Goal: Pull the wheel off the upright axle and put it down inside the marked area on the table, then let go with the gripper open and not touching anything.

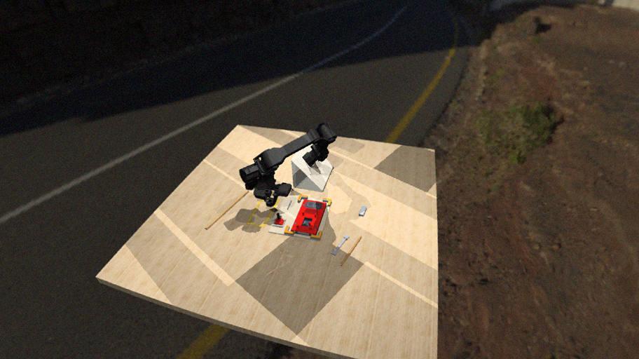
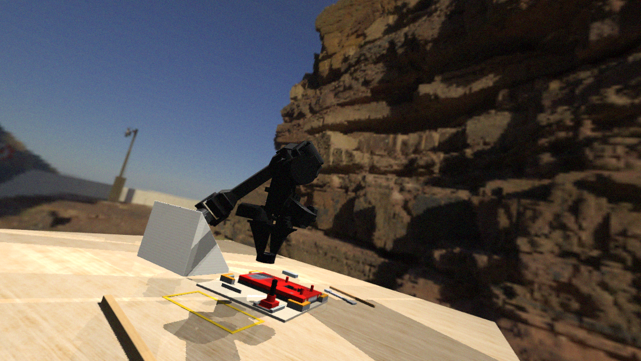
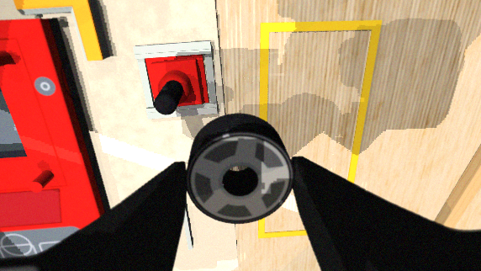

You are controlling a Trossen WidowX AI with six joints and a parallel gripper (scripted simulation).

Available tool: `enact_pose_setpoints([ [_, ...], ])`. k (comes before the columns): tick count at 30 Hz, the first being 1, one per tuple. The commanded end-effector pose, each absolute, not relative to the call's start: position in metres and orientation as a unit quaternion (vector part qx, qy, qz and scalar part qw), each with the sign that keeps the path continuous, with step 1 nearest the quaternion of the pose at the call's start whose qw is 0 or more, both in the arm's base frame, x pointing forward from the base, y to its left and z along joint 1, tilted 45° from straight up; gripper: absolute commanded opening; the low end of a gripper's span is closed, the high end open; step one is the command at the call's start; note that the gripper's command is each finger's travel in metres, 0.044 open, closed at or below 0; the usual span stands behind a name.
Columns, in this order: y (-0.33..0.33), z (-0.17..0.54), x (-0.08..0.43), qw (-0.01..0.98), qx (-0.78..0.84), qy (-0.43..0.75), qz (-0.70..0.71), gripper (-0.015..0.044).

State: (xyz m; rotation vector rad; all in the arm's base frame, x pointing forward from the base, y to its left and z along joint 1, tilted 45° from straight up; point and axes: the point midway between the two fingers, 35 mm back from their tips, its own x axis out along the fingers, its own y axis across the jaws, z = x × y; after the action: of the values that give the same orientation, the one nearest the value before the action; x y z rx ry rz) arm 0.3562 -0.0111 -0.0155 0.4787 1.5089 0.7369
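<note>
The claw (image 3: 240,178) is clamping the wheel (image 3: 240,177) between its two black fingers, one pressing on each side of the dark tyre. In the wrist view the wheel is sitting squarely between the fingertips, its grey spoked face and open hub turned toward the camera. The wheel is hanging in the air, clear of the axle (image 3: 168,98), which is standing bare on its red base (image 3: 191,71) up and to the left of the wheel in that view. The exterior view is showing the claw (image 2: 266,255) pointing down with the wheel (image 2: 265,258) at its tip, well above the axle (image 2: 273,287) and the counter (image 2: 67,269).

The marked area (image 3: 366,80), a yellow outline on the wood, is lying just beside the white plate (image 3: 122,126) that is carrying the axle base. The wheel is overlapping the outline's near-left edge in the wrist view, partly over the plate's border and partly over the outlined patch. A red block (image 3: 38,126) is occupying the plate's far side.
</note>
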Motion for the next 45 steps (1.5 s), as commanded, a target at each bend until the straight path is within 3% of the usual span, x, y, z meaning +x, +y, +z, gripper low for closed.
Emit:
enact_pose_setpoints([
  [1, -0.026, -0.03, 0.347, 0.641, 0.208, 0.665, 0.324, 0.0],
  [16, -0.066, -0.062, 0.321, 0.639, 0.208, 0.665, 0.327, 0.0],
  [45, 0.007, -0.136, 0.31, 0.639, 0.209, 0.664, 0.328, 0.0],
])
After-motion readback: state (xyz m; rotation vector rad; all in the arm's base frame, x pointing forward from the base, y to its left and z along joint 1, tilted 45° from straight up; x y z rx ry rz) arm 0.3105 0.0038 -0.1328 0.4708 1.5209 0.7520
